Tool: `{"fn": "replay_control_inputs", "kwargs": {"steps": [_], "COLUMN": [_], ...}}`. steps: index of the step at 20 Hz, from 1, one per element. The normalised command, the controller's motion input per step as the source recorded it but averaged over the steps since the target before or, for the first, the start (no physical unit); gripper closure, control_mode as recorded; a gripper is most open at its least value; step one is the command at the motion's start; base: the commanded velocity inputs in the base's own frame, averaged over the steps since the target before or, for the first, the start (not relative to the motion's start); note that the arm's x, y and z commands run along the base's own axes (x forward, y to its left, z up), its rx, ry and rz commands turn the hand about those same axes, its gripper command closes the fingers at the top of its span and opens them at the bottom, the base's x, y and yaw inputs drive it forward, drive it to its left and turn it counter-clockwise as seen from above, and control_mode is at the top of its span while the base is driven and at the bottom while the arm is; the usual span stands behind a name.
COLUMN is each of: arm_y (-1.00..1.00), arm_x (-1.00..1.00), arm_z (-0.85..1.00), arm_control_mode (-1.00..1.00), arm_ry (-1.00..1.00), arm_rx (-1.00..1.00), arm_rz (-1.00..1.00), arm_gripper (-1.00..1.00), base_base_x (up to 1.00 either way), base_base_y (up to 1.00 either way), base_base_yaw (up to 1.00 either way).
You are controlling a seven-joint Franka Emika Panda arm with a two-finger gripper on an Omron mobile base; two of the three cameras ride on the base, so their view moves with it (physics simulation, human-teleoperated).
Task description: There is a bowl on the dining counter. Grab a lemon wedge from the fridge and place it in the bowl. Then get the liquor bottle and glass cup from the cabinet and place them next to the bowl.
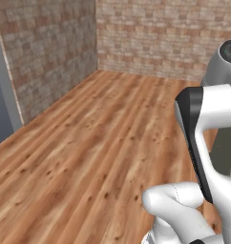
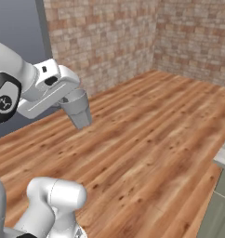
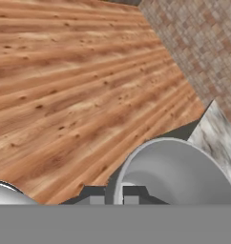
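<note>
A glass cup [image 2: 78, 109] is seen in the right base view, held at the end of the white arm, well above the wooden floor [image 2: 147, 130]. The cup is tilted, its wider rim toward the hand and its narrower base pointing down and to the right. The gripper [image 2: 68, 98] is closed tightly on the cup's rim; one finger appears inside the wall and one outside, though this is partly hidden by the hand.

In the hand view, the cup [image 3: 177, 171] is seen from its open mouth, the pale rim curving over the fingertips [image 3: 131, 200] at the bottom edge. The gripper [image 3: 113, 200] is set across the cup's near wall. Behind the cup, a strip of mottled grey counter edge [image 3: 216, 131] is visible, with a brick wall [image 3: 198, 43] above it.

In the left base view, the arm's upper links are seen at the right, over bare floor [image 1: 89, 143], with brick walls [image 1: 151, 33] at the far corner. A grey panel [image 1: 2, 95] stands at the left edge.
</note>
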Motion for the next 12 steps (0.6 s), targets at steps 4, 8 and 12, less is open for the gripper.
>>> {"fn": "replay_control_inputs", "kwargs": {"steps": [4,8,12], "arm_y": [0.00,0.00,0.00], "arm_x": [0.00,0.00,0.00], "arm_z": [0.00,0.00,0.00], "arm_control_mode": [1.00,1.00,1.00], "arm_ry": [0.00,0.00,0.00], "arm_rx": [0.00,0.00,0.00], "arm_rz": [0.00,0.00,0.00], "arm_gripper": [1.00,1.00,1.00], "base_base_x": [1.00,1.00,1.00], "base_base_y": [0.00,0.00,-0.02], "base_base_yaw": [-0.01,0.00,-0.04]}}
